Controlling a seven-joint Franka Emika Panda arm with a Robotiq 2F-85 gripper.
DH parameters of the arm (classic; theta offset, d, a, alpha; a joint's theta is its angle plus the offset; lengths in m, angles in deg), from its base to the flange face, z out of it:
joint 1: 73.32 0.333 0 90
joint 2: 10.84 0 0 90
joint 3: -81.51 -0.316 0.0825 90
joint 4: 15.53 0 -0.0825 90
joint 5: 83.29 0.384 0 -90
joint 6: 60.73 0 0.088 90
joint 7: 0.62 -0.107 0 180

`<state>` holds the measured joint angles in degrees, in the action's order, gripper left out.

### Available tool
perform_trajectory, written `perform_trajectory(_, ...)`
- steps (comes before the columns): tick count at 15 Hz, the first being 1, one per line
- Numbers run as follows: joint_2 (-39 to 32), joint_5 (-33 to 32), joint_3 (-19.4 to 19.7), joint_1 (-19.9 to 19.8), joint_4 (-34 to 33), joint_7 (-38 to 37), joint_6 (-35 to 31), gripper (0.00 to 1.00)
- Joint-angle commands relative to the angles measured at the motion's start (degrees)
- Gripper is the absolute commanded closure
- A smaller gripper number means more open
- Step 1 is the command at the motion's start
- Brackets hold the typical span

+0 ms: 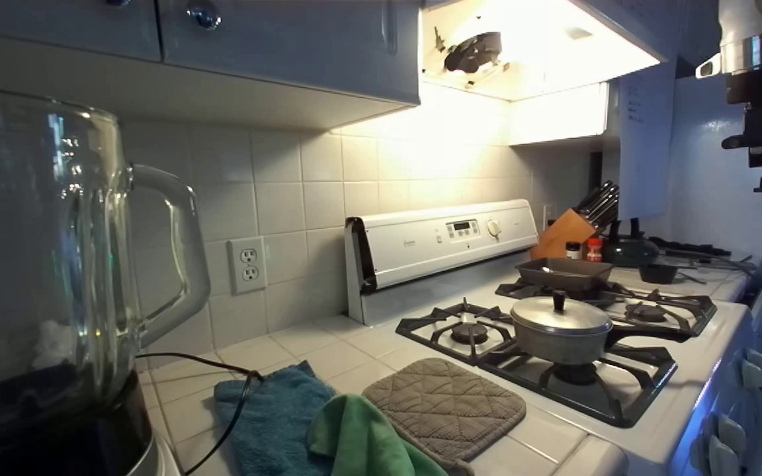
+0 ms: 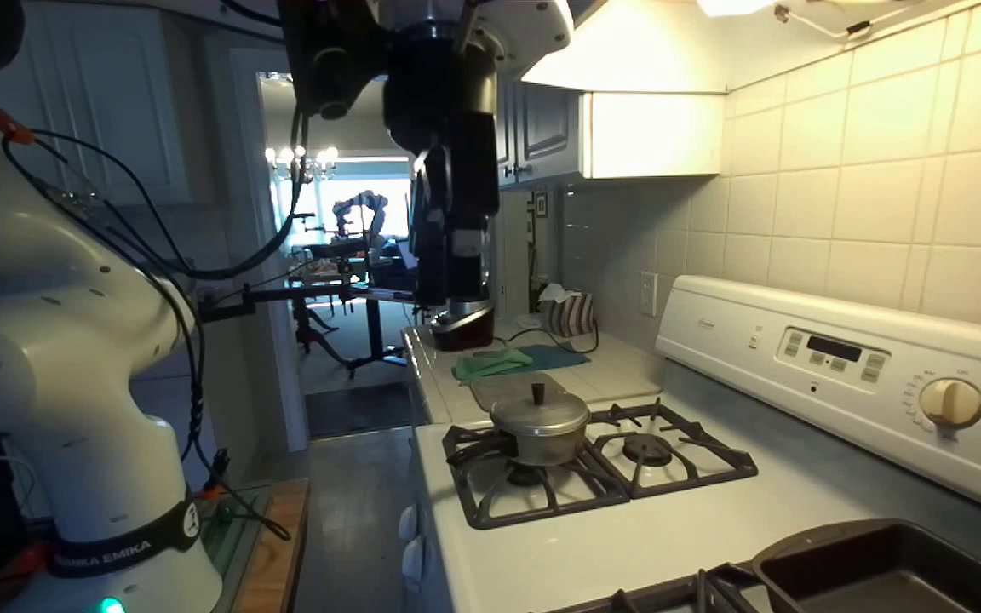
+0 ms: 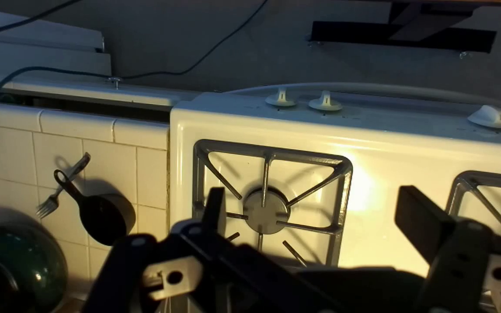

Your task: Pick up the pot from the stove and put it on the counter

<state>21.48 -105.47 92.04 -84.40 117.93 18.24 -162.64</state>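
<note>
We see the lidded pot (image 1: 559, 337) on the stove (image 2: 576, 545); apparently higher than both, our gripper (image 3: 313, 206) hangs with fingers (image 3: 422, 219) spread wide.

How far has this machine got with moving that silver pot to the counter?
Done: nothing yet; the pot sits on the stove in both exterior views.
In hand: nothing; the gripper stands open in the wrist view, away from the pot.
Left: everything, from gripping and lifting it to setting it on the tiled counter.
</note>
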Motion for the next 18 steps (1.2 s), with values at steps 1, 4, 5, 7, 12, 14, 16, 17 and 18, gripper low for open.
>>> perform_trajectory(1,0.0,-0.4,0.7,0.9,-0.2,-0.3,0.3,0.00)
perform_trajectory(4,0.8,0.9,0.5,3.0,1.0,1.4,-1.7,0.00)
perform_trajectory(5,0.7,1.7,-0.1,4.5,1.6,1.9,-2.7,0.00)
perform_trajectory(7,0.5,3.3,-1.3,8.0,3.0,4.0,-4.8,0.00)
perform_trajectory(12,-1.8,5.5,-4.5,15.6,5.9,7.4,-11.4,0.00)
perform_trajectory(14,-3.1,6.4,-4.9,17.4,6.4,8.8,-14.2,0.00)
perform_trajectory(16,-4.5,8.3,-4.6,18.8,7.1,11.2,-16.1,0.00)
perform_trajectory(17,-5.6,9.5,-4.2,19.4,7.3,12.8,-16.9,0.00)
perform_trajectory(18,-6.3,10.9,-3.9,19.8,7.5,14.4,-17.2,0.00)
